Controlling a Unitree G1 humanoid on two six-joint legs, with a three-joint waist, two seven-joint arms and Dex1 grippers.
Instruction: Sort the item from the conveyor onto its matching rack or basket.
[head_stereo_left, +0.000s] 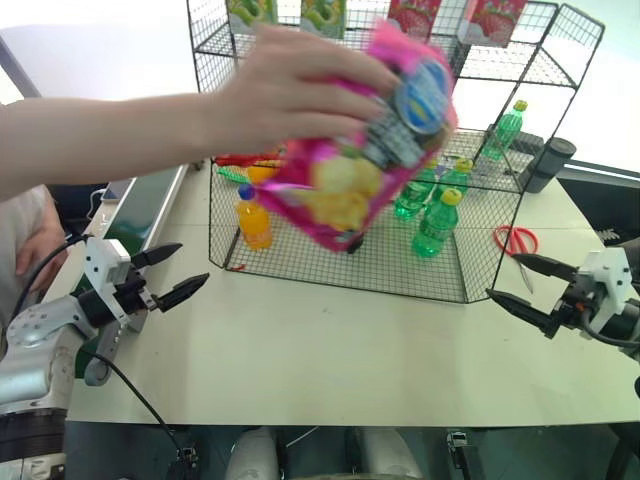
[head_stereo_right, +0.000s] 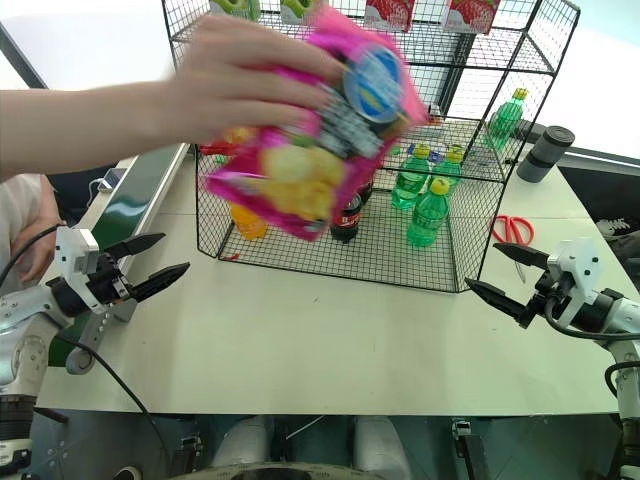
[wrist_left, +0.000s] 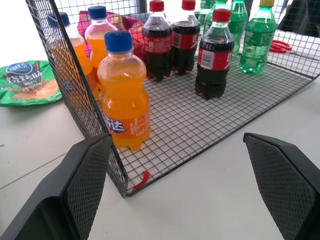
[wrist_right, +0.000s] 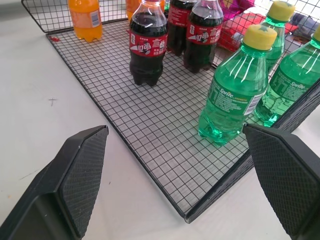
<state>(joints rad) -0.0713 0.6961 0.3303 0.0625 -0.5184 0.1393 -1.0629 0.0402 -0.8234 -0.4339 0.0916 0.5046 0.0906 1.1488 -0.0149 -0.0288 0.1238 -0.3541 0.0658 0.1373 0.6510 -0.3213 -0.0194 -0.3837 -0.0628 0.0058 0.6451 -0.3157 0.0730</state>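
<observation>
A person's hand (head_stereo_left: 290, 90) holds the item (head_stereo_left: 370, 140), a magenta-pink snack bag with a round blue logo, tilted in the air in front of the black wire rack (head_stereo_left: 480, 280). The conveyor (head_stereo_left: 150, 200), a dark green belt, runs along the table's left side. My left gripper (head_stereo_left: 193, 264) hovers open and empty beside the conveyor, pointing toward the rack's near left corner. My right gripper (head_stereo_left: 503, 274) hovers open and empty off the rack's near right corner. Both are well below the bag and apart from it.
On the rack's bottom tier stand orange bottles (wrist_left: 124, 95), cola bottles (wrist_left: 215, 50) and green bottles (wrist_right: 237, 95). A green chip bag (wrist_left: 27, 82) lies on the table outside the rack's left side. Red scissors (head_stereo_left: 515, 240) and a dark cup (head_stereo_left: 550, 160) sit at the right.
</observation>
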